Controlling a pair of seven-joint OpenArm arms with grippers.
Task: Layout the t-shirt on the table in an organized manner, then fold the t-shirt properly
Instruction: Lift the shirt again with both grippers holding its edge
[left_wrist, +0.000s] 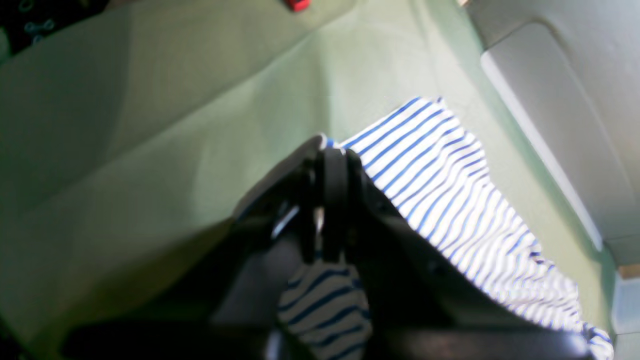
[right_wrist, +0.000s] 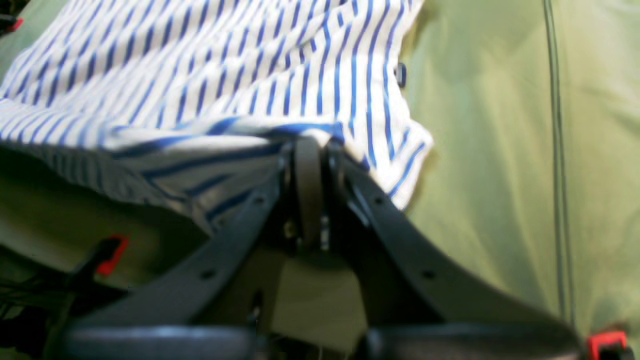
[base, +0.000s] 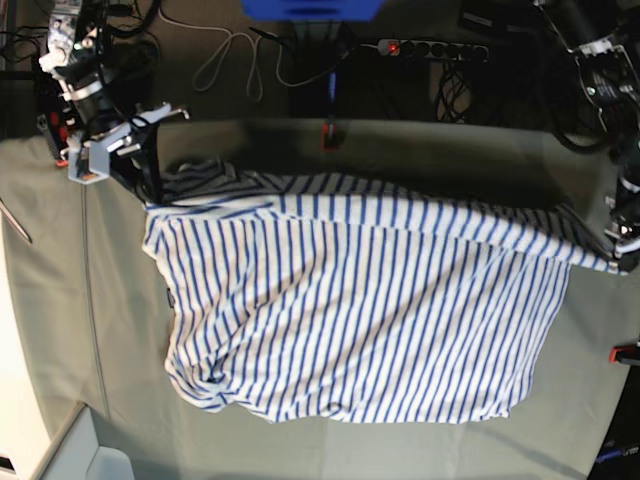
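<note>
One t-shirt (base: 370, 310), white w/ thin blue stripes, is spread across the middle of the table (base: 330, 450), stretched between 2 arms. Its top edge is lifted off the cloth, running from the arm at base view's left to the arm at base view's right; the rest lies on the surface, w/ a bunched sleeve at lower left.

Right gripper (right_wrist: 311, 145): jaws pinched tight on a fold of the shirt's edge, striped fabric draped over and behind the tips. In base view it sits at the shirt's upper-left corner (base: 148, 195).

Left gripper (left_wrist: 332, 152): jaws also clamped narrow, w/ striped fabric caught between them, some hanging below the fingers and some trailing off to the side. In base view it's at the far right edge (base: 622, 255), holding the shirt's corner.

1 small dark button-like spot (right_wrist: 400, 75) shows near the shirt's edge in the right wrist view.

Red clamps: 3 in the right wrist view (right_wrist: 112, 254) (right_wrist: 606, 344), 1 blurred in the left wrist view (left_wrist: 298, 4). 1 power strip (base: 432, 48) w/ cables behind the table.
</note>
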